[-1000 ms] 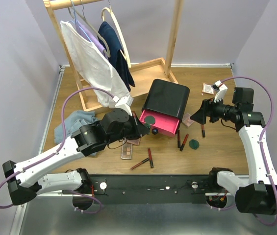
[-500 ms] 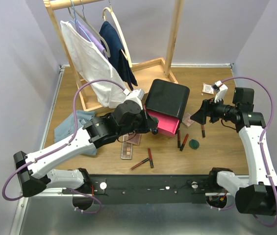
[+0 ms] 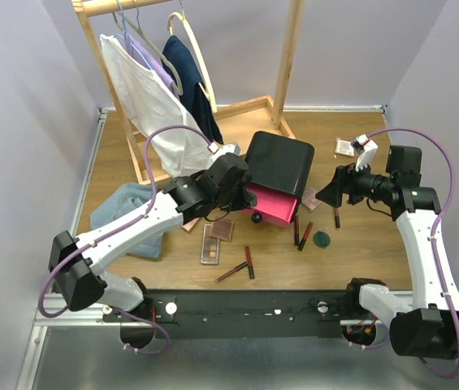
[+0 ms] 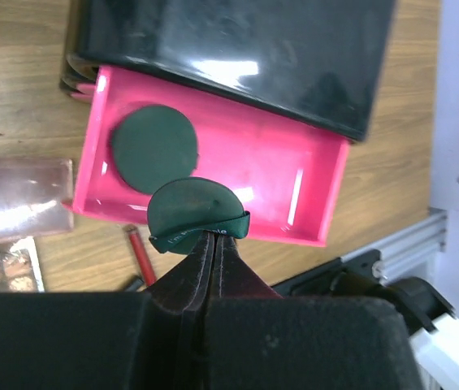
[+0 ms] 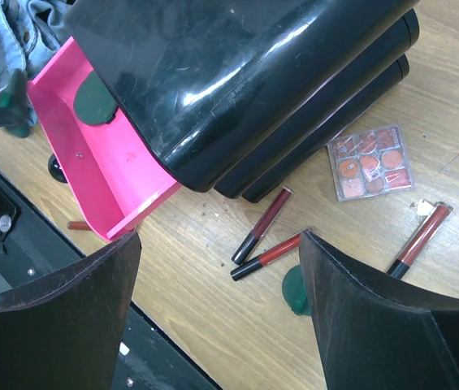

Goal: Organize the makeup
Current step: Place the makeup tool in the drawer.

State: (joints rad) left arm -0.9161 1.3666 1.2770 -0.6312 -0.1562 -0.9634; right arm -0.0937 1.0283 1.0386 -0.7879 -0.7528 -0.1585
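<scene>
The makeup is lying spread over the wooden table (image 3: 359, 252) around the black box (image 3: 278, 162). Nearest the arm bases, at the box's six o'clock, two lip tubes (image 3: 248, 262) are lying close together at an angle, and just beyond them, at seven o'clock, two eyeshadow palettes (image 3: 210, 244) are sitting side by side. At five o'clock a green powder puff is resting flat beside more lip tubes. The left gripper (image 4: 213, 237) is pinching a second powder puff by its edge, jaws clamped on it, and holding it tilted above the near rim of the pink drawer (image 4: 326, 195), which is standing pulled out of the box. A third powder puff is lying flat inside that drawer. At three o'clock the right gripper (image 5: 219, 292) is hovering with fingers spread wide, gripping nothing, above a square palette (image 5: 371, 162). Farther back, at one o'clock, another palette (image 3: 344, 147) is lying alone. A blue cloth (image 3: 123, 207) is lying at nine o'clock, and a clothes rack (image 3: 290, 65) is standing at eleven.
</scene>
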